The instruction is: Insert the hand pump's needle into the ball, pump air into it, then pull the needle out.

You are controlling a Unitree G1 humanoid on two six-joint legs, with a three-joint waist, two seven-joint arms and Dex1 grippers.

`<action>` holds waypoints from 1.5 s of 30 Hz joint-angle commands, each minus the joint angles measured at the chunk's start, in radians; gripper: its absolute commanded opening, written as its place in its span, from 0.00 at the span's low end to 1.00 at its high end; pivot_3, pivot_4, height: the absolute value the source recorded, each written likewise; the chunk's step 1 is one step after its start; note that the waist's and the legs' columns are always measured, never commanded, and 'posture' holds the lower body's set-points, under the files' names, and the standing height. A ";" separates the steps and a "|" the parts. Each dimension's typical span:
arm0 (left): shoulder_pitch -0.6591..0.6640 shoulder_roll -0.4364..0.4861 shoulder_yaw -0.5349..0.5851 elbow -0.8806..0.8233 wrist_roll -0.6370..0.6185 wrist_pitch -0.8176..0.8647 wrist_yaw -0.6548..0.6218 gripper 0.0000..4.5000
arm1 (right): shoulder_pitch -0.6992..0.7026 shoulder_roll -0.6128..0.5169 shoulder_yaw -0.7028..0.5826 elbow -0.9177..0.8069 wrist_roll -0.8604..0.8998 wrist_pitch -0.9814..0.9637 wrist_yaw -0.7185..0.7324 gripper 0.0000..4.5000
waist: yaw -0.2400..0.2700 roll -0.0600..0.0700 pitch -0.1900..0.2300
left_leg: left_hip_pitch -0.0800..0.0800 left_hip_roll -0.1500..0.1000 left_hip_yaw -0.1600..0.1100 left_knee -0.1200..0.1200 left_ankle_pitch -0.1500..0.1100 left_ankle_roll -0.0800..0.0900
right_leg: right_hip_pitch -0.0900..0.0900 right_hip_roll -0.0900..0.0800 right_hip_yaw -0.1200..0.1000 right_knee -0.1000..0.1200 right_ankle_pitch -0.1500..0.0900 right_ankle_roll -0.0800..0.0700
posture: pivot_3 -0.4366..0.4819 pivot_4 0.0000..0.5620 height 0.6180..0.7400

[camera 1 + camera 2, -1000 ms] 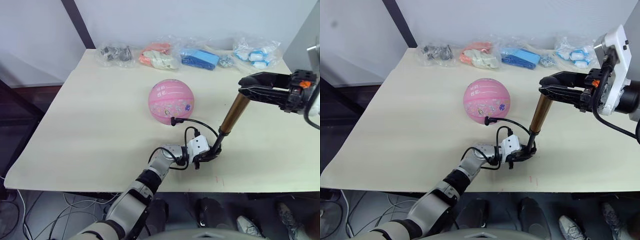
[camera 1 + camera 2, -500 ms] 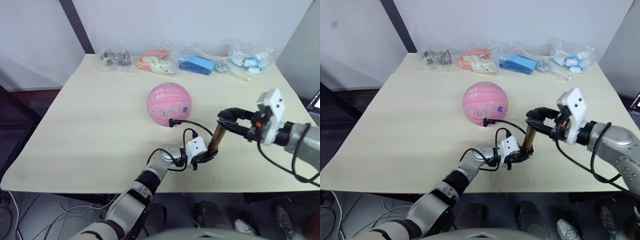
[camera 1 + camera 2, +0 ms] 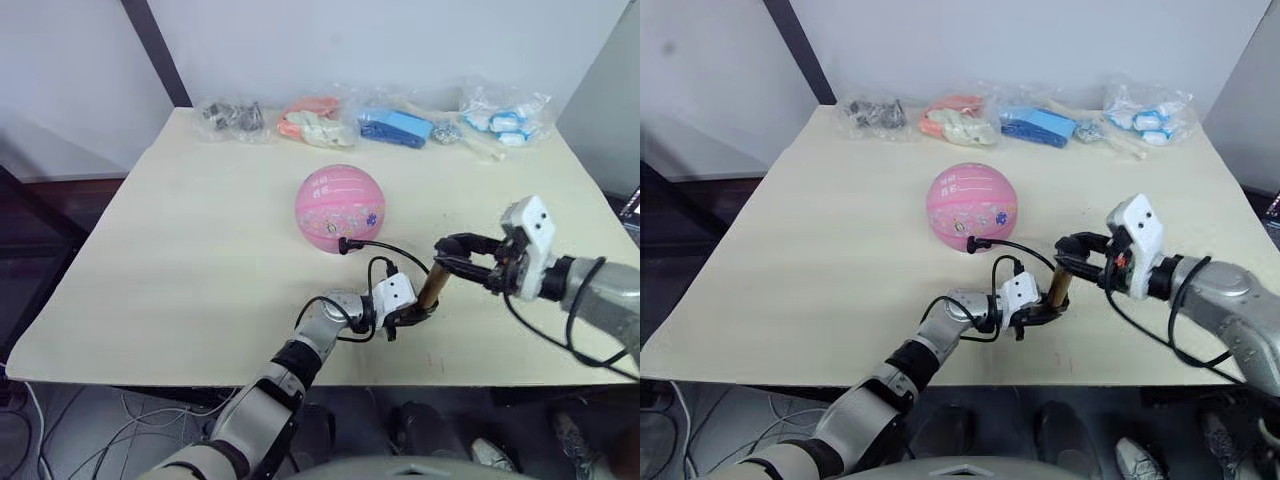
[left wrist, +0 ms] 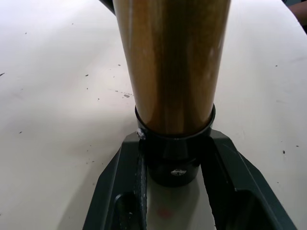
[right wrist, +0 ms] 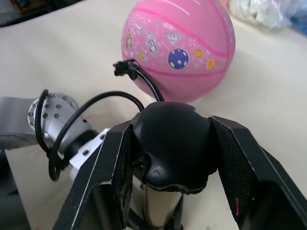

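Now left gripper (image 4: 173, 167) clamps hand pump (image 3: 431, 286) base; right gripper (image 5: 169, 143) pinches its T-handle (image 5: 170, 143)

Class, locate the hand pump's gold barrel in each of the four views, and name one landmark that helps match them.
Left eye view: hand pump, right of centre, near the table's front.
Right eye view, same spot.
Left wrist view, upper centre, black end cap between fingers.
Right wrist view, under the black handle.
Landmark: the ball.

No legible text; ball (image 3: 340, 208) prints unreadable.
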 commanded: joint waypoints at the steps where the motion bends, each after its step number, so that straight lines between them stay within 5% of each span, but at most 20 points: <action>1: 0.029 0.022 -0.016 0.058 0.037 0.032 0.004 0.24 | -0.090 -0.043 -0.128 -0.020 0.129 0.059 -0.007 0.42 | 0.001 0.000 0.001 | 0.000 0.000 0.000 0.000 0.000 0.000 | 0.000 0.000 0.000 0.000 0.000 0.000 | 0.48 0.27 1.00; 14: 0.021 0.024 -0.015 0.072 0.032 0.025 0.006 0.24 | -0.417 -0.181 -0.253 0.097 0.467 0.185 -0.138 0.42 | 0.000 0.001 0.006 | -0.016 -0.004 0.000 0.005 0.000 0.000 | -0.014 -0.003 0.001 0.001 0.004 -0.001 | 0.48 0.27 1.00; 22: 0.023 0.023 -0.019 0.068 0.033 0.025 0.005 0.24 | -0.129 -0.080 -0.074 0.003 0.218 0.088 -0.092 0.42 | -0.003 -0.004 0.002 | -0.014 -0.003 0.000 0.005 0.000 0.000 | -0.011 -0.002 0.001 0.001 0.004 0.000 | 0.48 0.27 1.00; 29: 0.028 0.040 -0.019 0.057 0.031 0.029 0.000 0.24 | 0.102 0.059 0.246 0.120 -0.155 -0.134 0.003 0.42 | -0.009 -0.013 -0.007 | 0.004 0.002 0.002 0.003 0.000 0.000 | 0.003 0.001 0.001 0.001 0.001 0.002 | 0.48 0.27 1.00; 33: 0.029 0.040 -0.020 0.050 0.029 0.036 0.001 0.24 | 0.143 0.123 0.325 0.185 -0.256 -0.197 0.039 0.42 | -0.012 -0.016 -0.015 | 0.007 0.005 0.001 0.001 0.000 0.000 | 0.004 0.005 0.000 0.001 0.000 0.000 | 0.48 0.27 1.00; 40: 0.030 0.042 -0.019 0.047 0.029 0.038 0.001 0.24 | 0.147 0.140 0.278 0.161 -0.283 -0.190 0.078 0.42 | -0.014 -0.016 -0.018 | 0.007 0.005 0.000 0.001 0.000 0.000 | 0.004 0.005 0.000 0.001 0.000 0.001 | 0.48 0.27 1.00; 45: 0.030 0.040 -0.021 0.050 0.029 0.037 0.003 0.24 | 0.067 0.059 0.071 0.052 -0.119 -0.088 0.084 0.42 | -0.010 -0.011 -0.013 | 0.005 0.004 0.000 0.001 0.000 0.000 | 0.003 0.004 0.000 0.000 0.000 0.001 | 0.48 0.27 1.00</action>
